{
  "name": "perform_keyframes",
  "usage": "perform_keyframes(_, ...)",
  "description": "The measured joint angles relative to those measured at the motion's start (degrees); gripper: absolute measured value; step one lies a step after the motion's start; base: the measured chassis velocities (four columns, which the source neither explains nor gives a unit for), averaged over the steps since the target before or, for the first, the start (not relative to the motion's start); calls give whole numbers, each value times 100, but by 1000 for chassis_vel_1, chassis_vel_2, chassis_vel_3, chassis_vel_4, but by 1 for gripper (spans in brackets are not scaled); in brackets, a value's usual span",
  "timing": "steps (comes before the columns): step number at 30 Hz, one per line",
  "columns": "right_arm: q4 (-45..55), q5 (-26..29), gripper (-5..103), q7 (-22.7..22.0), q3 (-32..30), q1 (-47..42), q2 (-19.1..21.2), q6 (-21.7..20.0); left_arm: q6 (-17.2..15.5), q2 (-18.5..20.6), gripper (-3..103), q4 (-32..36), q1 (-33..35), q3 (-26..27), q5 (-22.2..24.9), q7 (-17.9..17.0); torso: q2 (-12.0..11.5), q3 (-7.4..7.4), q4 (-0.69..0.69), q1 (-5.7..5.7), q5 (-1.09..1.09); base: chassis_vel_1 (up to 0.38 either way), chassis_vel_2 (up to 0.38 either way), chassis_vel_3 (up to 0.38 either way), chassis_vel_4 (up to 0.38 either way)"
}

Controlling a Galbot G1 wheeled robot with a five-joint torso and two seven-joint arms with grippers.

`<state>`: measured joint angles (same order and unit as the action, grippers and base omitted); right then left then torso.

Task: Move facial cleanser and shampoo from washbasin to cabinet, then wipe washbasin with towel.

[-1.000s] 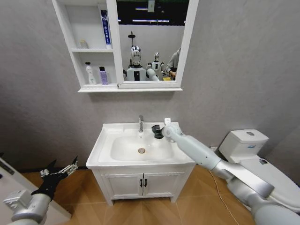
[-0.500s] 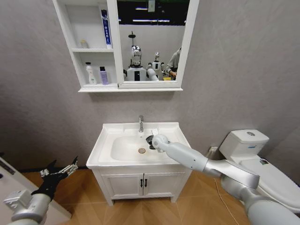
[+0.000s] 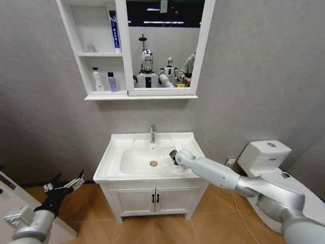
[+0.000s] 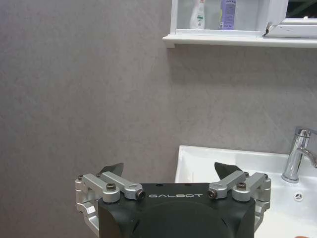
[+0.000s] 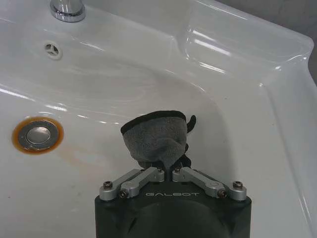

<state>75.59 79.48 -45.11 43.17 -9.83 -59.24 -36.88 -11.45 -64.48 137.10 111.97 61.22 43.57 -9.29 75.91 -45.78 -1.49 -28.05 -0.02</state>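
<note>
Right arm is stretched out over the washbasin [image 3: 114, 155], and the right gripper [image 3: 174, 155] sits low at the right-hand slope of the oval bowl, just right of the round drain [image 3: 153, 163]. From the right wrist view the gripper [image 5: 168, 167] has its fingers pinched tight together on the towel [image 5: 156, 139], the dark grey cloth bunched into a rounded wad that pokes out ahead of the fingertips and presses against the white bowl wall. The drain [image 5: 38, 135] shows a rusty ring around it, well off to the side of the cloth, and the base of the chrome tap [image 5: 67, 10] sits at the far rim. In the head view the tap [image 3: 152, 133] stands at the middle of the far edge of the basin.

Down at the near left, the left gripper [image 3: 65, 185] hangs low beside the basin unit, away from the work; the left wrist view has its gripper [image 4: 168, 171] with the two dark fingertips standing wide apart, nothing between them.

Up on the wall, the cabinet [image 3: 99, 95] carries two bottles on its lowest open shelf, a white one [image 3: 96, 80] and a purple one [image 3: 111, 82] side by side, with a blue tube [image 3: 115, 30] on the top shelf
</note>
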Motion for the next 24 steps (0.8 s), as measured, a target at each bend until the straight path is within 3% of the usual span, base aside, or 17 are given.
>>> perform_keyframes(18, -930, -648, 2, 518, 69, -221, -621, 171, 0, 0, 100, 0, 0, 0, 0, 0, 0, 0, 0, 0, -1, 0, 0, 0, 0)
perform_keyframes(24, -1454, -816, 2, 753, 49, -278, -1084, 283, 0, 0, 100, 0, 0, 0, 0, 0, 0, 0, -1, 0, -2, 0, 0, 0, 0)
